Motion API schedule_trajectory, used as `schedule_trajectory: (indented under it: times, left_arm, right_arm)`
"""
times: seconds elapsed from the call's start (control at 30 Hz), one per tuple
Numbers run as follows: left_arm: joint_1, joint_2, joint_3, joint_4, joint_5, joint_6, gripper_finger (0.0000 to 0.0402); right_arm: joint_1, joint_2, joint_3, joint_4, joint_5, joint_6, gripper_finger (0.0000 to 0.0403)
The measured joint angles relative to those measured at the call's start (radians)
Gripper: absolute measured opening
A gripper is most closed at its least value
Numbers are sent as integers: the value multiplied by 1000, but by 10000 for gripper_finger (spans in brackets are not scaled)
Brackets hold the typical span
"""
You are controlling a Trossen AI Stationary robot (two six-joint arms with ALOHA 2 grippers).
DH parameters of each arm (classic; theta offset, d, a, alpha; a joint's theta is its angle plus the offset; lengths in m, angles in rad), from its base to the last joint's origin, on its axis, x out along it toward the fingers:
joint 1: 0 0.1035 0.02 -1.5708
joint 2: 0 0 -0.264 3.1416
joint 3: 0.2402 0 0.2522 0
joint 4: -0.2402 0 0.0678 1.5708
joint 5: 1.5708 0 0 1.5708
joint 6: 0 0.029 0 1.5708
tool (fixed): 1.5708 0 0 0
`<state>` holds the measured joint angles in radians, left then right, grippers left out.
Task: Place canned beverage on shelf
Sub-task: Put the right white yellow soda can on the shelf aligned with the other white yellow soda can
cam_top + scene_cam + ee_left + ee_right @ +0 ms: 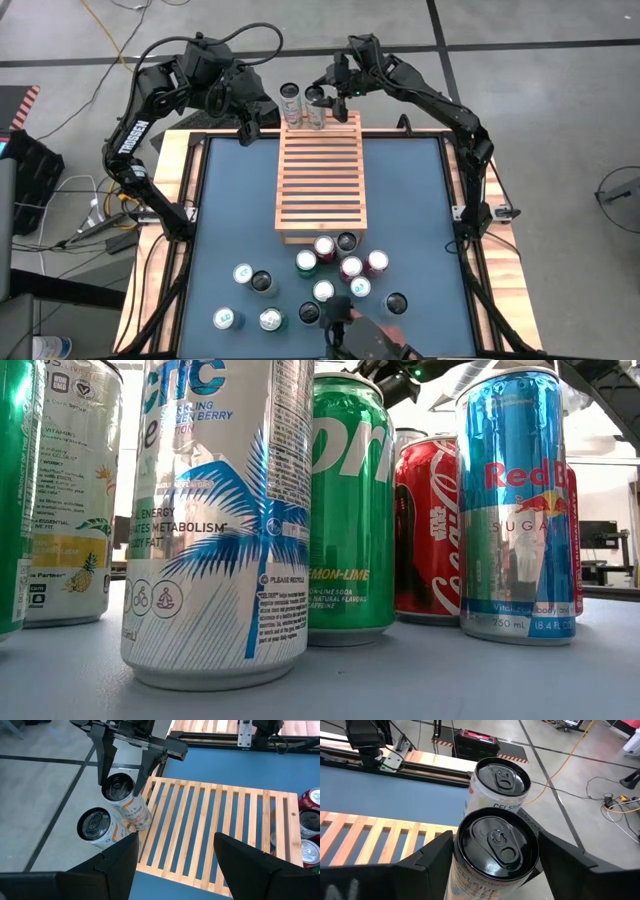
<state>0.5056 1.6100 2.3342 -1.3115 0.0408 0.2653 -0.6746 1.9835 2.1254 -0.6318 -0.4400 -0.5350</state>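
At the table's far edge, 2 white cans stand side by side on the shelf (pixel 321 178), a light slatted wooden rack. Right gripper (pixel 318 97) clamps the black-topped can (pixel 496 844); its neighbour (pixel 500 779) touches it. Left gripper (pixel 248 128), jaws apart, waits just beside. Loose cans (pixel 336 268) crowd the near end.

- You see a shelf (pixel 321 180) of pale, smooth wooden slats.
- Your cans (pixel 497 851) at its far end are glossy metal.
- Table top (pixel 225 200) beneath it looks matt.
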Motion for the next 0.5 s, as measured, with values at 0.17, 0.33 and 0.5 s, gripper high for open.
schedule_trajectory:
  times: [0.17,0.33,0.5]
  left_arm:
    - [0,0,0,0,0,0,247]
    - [0,0,0,0,-1,0,247]
    - [0,0,0,0,-1,0,247]
  right_arm:
    - [0,1,0,-10,0,3,301]
    - [0,1,0,-8,1,8,347]
    - [0,1,0,-4,1,22,369]
